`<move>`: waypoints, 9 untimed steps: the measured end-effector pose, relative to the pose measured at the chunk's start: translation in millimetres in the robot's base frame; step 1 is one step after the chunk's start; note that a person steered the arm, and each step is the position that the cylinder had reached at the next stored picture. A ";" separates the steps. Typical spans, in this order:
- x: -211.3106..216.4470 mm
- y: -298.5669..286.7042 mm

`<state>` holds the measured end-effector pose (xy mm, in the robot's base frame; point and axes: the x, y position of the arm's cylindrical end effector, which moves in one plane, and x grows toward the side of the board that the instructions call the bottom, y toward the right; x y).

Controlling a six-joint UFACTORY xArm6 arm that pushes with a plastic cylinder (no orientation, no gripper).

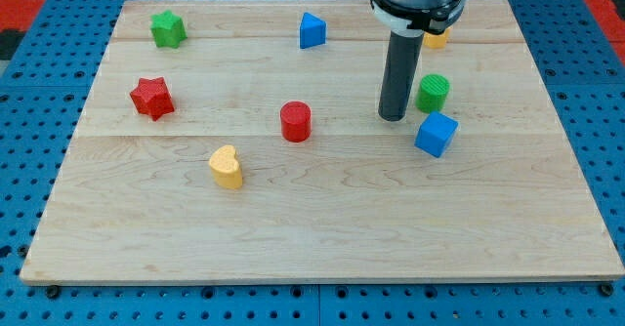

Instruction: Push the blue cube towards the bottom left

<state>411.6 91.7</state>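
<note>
On the wooden board [322, 219], reading from the view's left, sit a red star [152, 97] and a green star [168, 28], then a yellow heart-shaped block [226, 167], a red cylinder [296, 121] and a blue triangular block [312, 30]. Next comes the arm's dark rod, standing upright, with the tip [393, 118] resting at board level; it has no jaws, so it grasps nothing and touches no block. A yellow block [436, 39] peeks out behind the rod's collar near the top edge, its shape hidden. Just to the tip's right stands a green cylinder [433, 92], and just below that, toward the view's right of centre, lies the blue cube [436, 134]. The cube looks small, light and rigid, likely to slide easily on the smooth wood and to spin if struck off-centre. It cannot be gripped; the contact should probably fall on its upper-right side, squarely. The tip now stands near the cube's upper left, on the wrong side for that push.
</note>
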 end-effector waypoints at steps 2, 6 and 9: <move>-29.8 -47.2; -20.1 -42.8; 64.2 -47.1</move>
<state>475.8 44.7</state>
